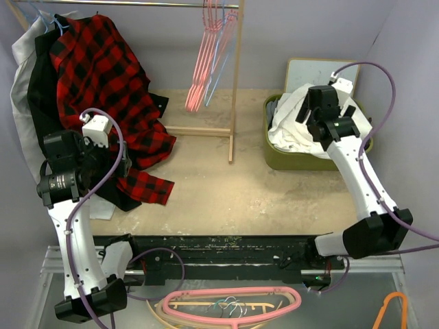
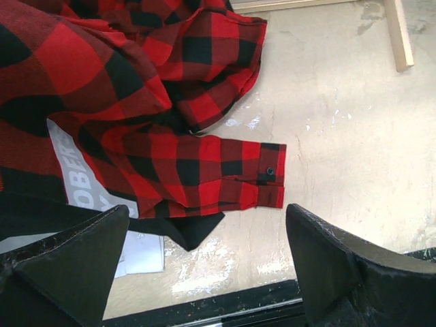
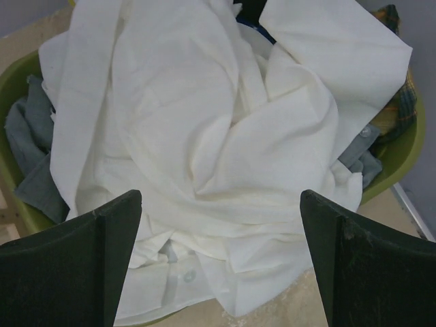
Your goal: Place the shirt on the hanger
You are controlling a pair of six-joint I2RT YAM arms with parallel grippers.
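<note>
shirt (image 3: 225, 136): soft, floppy, prob best pinched at a raised fold | right gripper (image 3: 218, 201) + left gripper (image 2: 208, 211): both spread, nothing held

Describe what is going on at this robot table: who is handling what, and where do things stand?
The right gripper hangs open over the white shirt, which lies heaped in the green basket, not yet grasped. The left gripper, also open, hovers over the red plaid shirt and its sleeve on the table. The light-blue hanger hangs on the rail among pink hangers, so the job has barely begun.
</note>
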